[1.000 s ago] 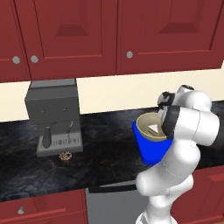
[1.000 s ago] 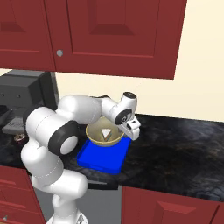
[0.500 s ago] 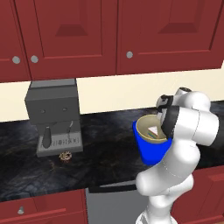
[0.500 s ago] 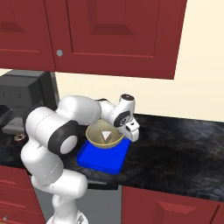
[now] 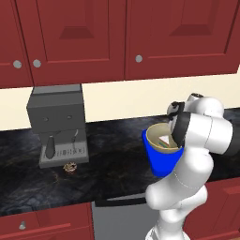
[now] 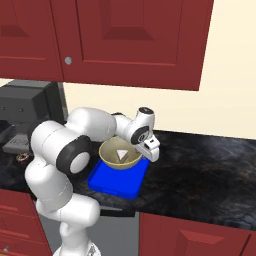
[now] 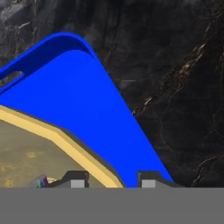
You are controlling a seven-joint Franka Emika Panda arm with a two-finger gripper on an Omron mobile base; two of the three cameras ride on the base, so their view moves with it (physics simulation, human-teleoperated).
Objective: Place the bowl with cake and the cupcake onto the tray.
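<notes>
Black worktop [image 6: 210, 165]: bowl [image 6: 120, 155] over tray [image 6: 117, 182], jaws astride its rim, apparently gripping; cupcake [image 5: 70, 167] far left, by coffee machine [image 5: 58, 124].

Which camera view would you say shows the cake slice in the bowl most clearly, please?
The right base view: it looks down into the bowl, showing the whole white cake slice. The left base view shows the cake too, beside the arm, and the hand view shows a coloured scrap at the bowl's rim.
</notes>
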